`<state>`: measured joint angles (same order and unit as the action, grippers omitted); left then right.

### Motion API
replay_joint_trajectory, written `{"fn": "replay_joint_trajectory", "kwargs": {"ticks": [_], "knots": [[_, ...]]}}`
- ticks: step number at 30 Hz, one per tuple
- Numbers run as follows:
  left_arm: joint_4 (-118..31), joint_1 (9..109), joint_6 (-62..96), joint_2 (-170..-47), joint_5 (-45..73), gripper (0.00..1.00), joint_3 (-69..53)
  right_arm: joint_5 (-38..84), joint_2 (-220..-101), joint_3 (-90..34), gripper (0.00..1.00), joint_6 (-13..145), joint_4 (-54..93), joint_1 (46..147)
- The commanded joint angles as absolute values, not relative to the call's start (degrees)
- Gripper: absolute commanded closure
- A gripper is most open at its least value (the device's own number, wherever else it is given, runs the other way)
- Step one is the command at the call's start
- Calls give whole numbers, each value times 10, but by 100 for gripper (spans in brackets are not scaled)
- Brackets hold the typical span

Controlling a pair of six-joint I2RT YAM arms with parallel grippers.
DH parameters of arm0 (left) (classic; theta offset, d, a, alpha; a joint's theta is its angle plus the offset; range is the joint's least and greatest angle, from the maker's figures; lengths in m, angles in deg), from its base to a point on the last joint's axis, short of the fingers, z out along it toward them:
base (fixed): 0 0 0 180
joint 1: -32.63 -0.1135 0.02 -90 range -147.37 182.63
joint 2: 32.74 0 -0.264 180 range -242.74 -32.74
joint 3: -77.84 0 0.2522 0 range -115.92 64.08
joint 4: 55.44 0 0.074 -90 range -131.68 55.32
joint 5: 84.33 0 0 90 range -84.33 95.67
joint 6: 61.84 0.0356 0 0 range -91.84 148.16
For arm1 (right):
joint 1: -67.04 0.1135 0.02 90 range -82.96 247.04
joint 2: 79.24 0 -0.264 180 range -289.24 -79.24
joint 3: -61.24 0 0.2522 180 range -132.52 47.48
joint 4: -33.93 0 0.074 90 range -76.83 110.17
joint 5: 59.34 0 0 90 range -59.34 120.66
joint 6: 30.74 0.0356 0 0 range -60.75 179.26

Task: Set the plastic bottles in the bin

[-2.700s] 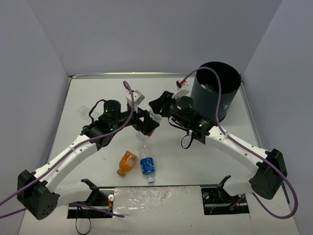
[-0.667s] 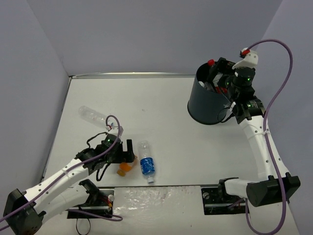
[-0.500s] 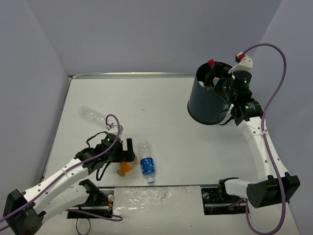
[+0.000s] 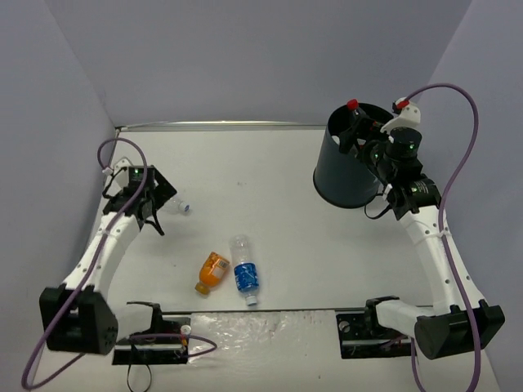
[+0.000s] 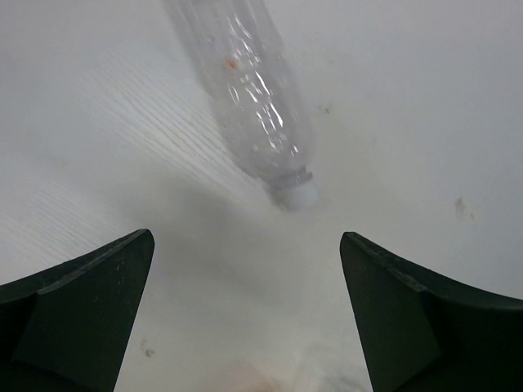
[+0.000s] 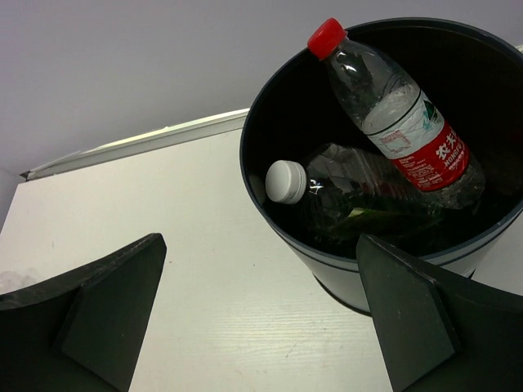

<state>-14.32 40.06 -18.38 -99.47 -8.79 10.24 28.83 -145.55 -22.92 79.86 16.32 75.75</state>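
left gripper [image 5: 245, 241] had swung away from the orange bottle [image 4: 214, 271] to the clear bottle [image 5: 261, 106], well to the left of the bin [image 4: 347, 175]. its fingers [image 5: 82, 310] were spread wide, released and touching nothing. the clear bottle lay on the table [image 4: 286, 220] just ahead of them, not between them, its long axis running away from the wrist camera and its cap toward the gap.

right gripper [image 6: 261, 241] hung just beside the bin's rim, fingers [image 6: 425, 318] wide apart and empty. inside the bin a red-labelled bottle [image 6: 400, 122] leaned on the wall, red cap tilted up past the rim. below it a white-capped bottle [image 6: 327, 192] lay with its cap toward the same side.

orange bottle and blue bottle [image 4: 244, 271] lay side by side left of the bin, nearer the arm bases, their caps toward the bases.
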Motion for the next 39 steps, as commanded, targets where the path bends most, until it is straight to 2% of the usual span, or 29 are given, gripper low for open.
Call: {"fn": "replay_joint_trajectory", "kwargs": {"ticks": [1, 6, 10, 18, 21, 23, 24, 26, 27, 28, 33, 39], "knots": [[-215, 327, -172, -1106, -41, 3, 40, 300, -1436, -227, 0, 794, 203, 760], [-255, 267, -164, -1243, 9, 3, -39, 333, -1425, -226, 0, 789, 203, 759], [-289, 260, -149, -1322, 45, 3, -99, 347, -1423, -223, 0, 787, 203, 759], [-304, 254, -152, -1418, 35, 3, -151, 351, -1437, -220, 0, 782, 203, 758], [-283, 250, -154, -1442, 31, 12, -169, 341, -1438, -221, 0, 781, 202, 759], [-274, 247, -153, -1451, 41, 40, -181, 319, -1438, -220, 0, 785, 186, 759], [-276, 248, -153, -1447, 49, 51, -178, 300, -1438, -217, 0, 788, 186, 760], [-300, 249, -154, -1432, 75, 69, -164, 256, -1442, -210, 0, 792, 186, 766], [-311, 249, -158, -1420, 89, 74, -157, 233, -1444, -206, 0, 791, 186, 774], [-318, 249, -162, -1406, 102, 78, -150, 211, -1446, -202, 0, 787, 185, 786], [-343, 282, -187, -1309, 144, 78, -124, 190, -1464, -190, 0, 751, 186, 889], [-391, 442, -187, -1152, 72, 78, -92, 200, -1536, -201, 0, 717, 236, 1067]]}}
